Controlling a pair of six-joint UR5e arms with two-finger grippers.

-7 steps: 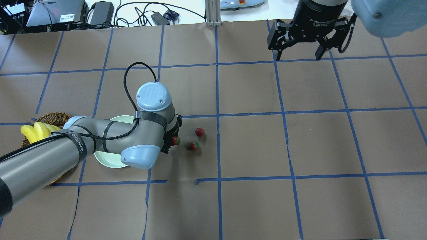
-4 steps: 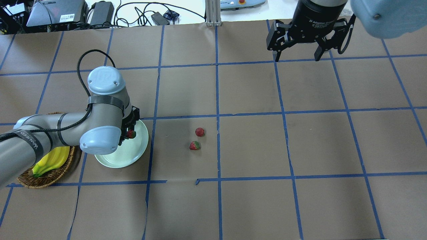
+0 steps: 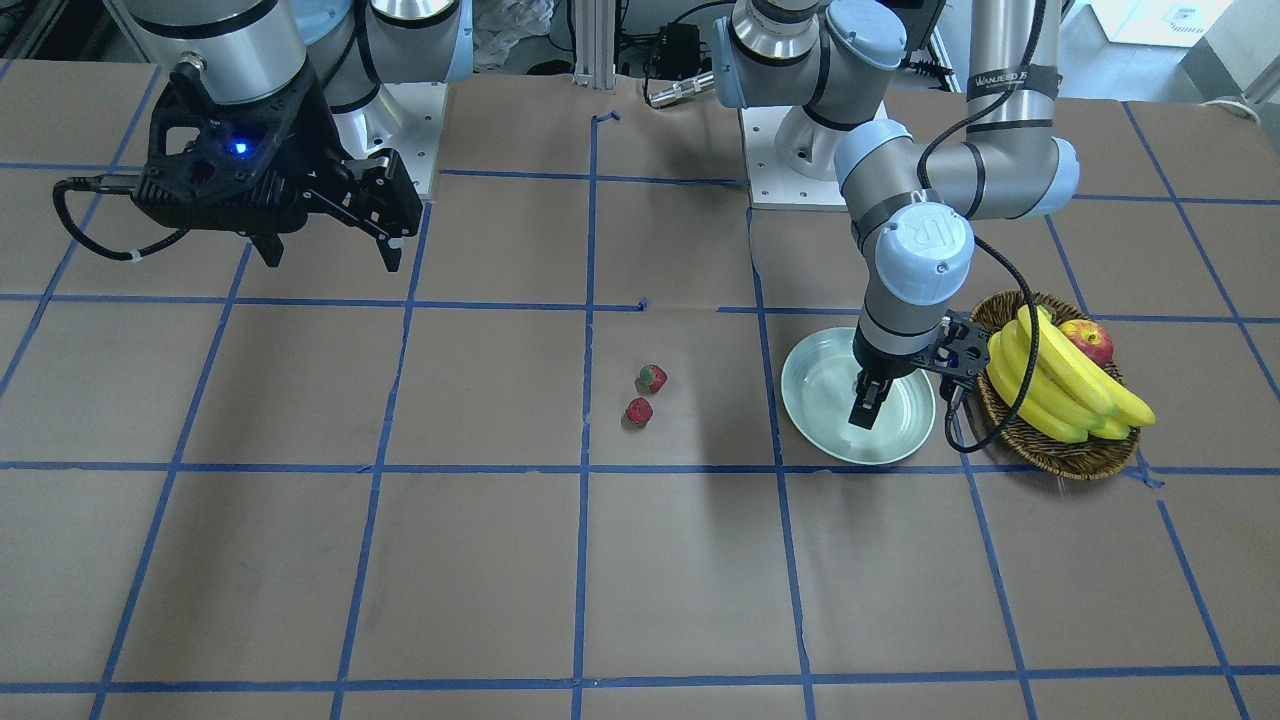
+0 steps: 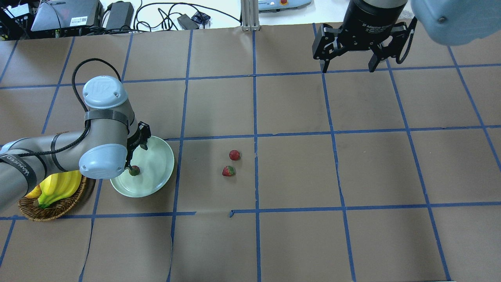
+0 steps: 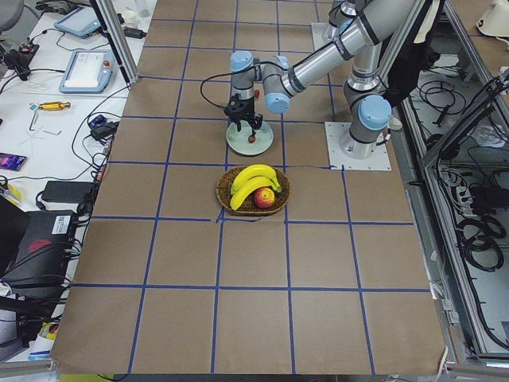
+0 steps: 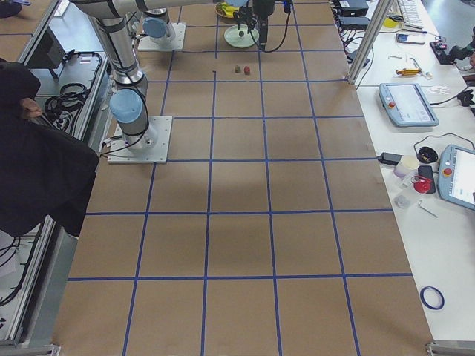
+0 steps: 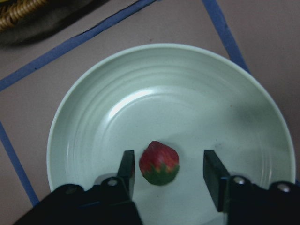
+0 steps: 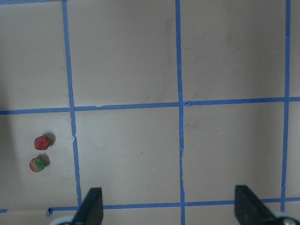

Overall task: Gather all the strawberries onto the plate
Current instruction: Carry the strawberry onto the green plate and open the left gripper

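Observation:
One strawberry (image 7: pixel 159 163) lies on the pale green plate (image 7: pixel 164 93), between the spread fingers of my left gripper (image 7: pixel 168 157), which is open and touches it on neither side. From overhead, that strawberry (image 4: pixel 134 170) sits in the left half of the plate (image 4: pixel 158 164), just under the left gripper (image 4: pixel 133 161). Two more strawberries (image 4: pixel 234 155) (image 4: pixel 228 171) rest on the brown table to the plate's right. My right gripper (image 4: pixel 348 67) hangs open and empty, high over the far right of the table.
A wicker basket (image 3: pixel 1060 458) with bananas (image 3: pixel 1060 385) and an apple (image 3: pixel 1087 340) stands right beside the plate, on the side away from the loose strawberries. Blue tape lines grid the brown table. Cables and devices lie beyond its far edge.
My left gripper carried a strawberry leftwards from the table to over the plate, then opened. The berry now lies on the plate. The right gripper barely moved.

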